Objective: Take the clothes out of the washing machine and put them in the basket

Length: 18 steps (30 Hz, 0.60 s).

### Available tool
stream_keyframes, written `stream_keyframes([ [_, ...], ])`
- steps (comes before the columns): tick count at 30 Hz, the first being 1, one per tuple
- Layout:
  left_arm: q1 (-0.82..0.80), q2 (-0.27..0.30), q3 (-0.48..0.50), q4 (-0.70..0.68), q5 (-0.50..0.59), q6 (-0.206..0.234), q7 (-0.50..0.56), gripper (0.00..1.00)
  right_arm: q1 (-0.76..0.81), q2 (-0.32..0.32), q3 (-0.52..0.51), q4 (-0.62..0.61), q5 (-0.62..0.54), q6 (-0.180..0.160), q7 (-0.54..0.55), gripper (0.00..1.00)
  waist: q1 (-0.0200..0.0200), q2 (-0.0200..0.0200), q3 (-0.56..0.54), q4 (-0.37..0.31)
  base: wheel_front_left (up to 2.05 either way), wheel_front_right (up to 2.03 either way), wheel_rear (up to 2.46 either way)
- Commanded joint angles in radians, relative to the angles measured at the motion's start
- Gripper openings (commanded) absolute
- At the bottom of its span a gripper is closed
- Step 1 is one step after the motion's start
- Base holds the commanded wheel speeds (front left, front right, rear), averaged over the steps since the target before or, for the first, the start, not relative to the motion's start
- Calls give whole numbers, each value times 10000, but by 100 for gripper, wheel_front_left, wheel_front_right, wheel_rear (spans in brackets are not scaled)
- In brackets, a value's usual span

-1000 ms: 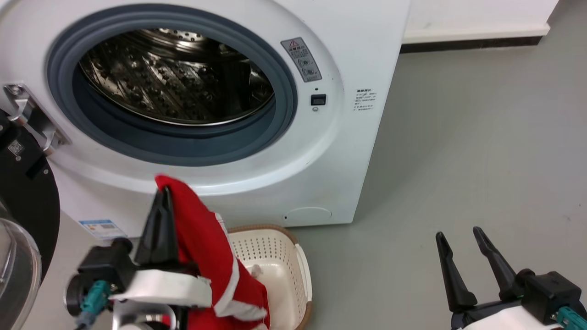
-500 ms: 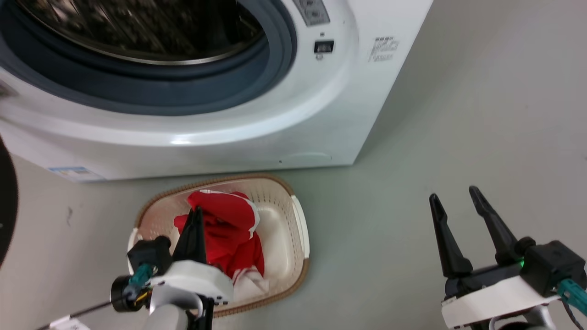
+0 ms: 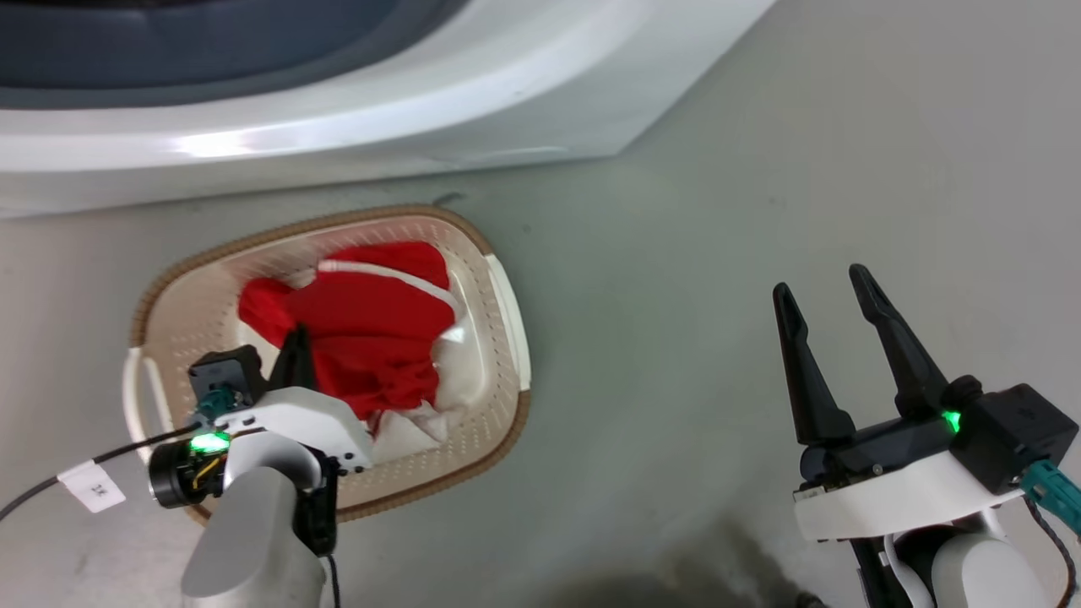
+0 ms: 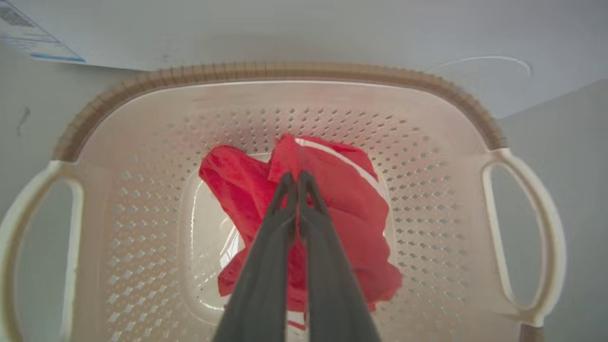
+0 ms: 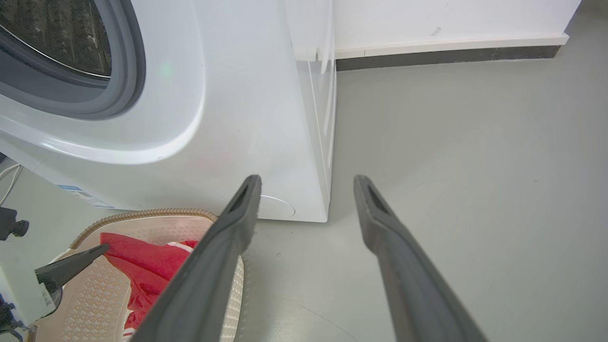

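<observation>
The cream basket point(image 3: 338, 221) stands on the floor just in front of the white washing machine point(image 3: 338, 127). Red clothes point(image 3: 372, 329) with white trim lie bunched inside it, over a white piece point(image 3: 414, 426). My left gripper point(image 3: 296, 338) reaches down into the basket. In the left wrist view its fingers point(image 4: 297, 175) are pressed together, pinching a raised fold of the red clothes point(image 4: 342, 199) above the basket's floor point(image 4: 199, 228). My right gripper point(image 3: 819, 283) hangs open over bare floor, well to the right of the basket. In the right wrist view it point(image 5: 306, 178) holds nothing.
The washing machine point(image 5: 237, 118) has its porthole open, and the steel drum point(image 5: 47, 38) shows. Grey floor point(image 3: 760, 169) stretches right of the machine to a wall baseboard point(image 5: 451, 52). A black cable with a white tag point(image 3: 93, 485) trails beside my left arm.
The head camera has tilted down. My left gripper has carried the red garment from in front of the porthole down into the basket. The right gripper has stayed open and moved lower.
</observation>
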Motion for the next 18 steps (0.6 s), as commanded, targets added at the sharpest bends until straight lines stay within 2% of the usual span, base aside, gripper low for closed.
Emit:
stream_keyframes([
  [1,-302,158,211,471,115,39,-23,0,-261,10,58,102,110,-3,-141,100,-2,0,787,-556,0,0,0],
  [8,-831,369,665,1769,111,-48,-24,0,-513,10,227,431,250,-3,-423,100,-2,0,1289,-856,0,0,0],
  [14,-1110,313,858,2698,67,-171,-24,0,-736,8,354,774,363,-3,-654,100,-2,0,1236,-935,0,0,0],
  [15,-1148,292,870,2871,51,-206,-24,4,-759,7,347,838,377,-3,-693,100,-2,0,1143,-951,0,0,0],
  [17,-1176,235,930,3086,11,-232,-24,72,-723,7,282,953,375,-3,-767,100,-2,0,881,-948,0,0,0],
  [18,-1113,213,948,3253,-2,-240,-24,100,-688,8,271,1041,356,-3,-786,100,-2,0,670,-944,0,0,0],
])
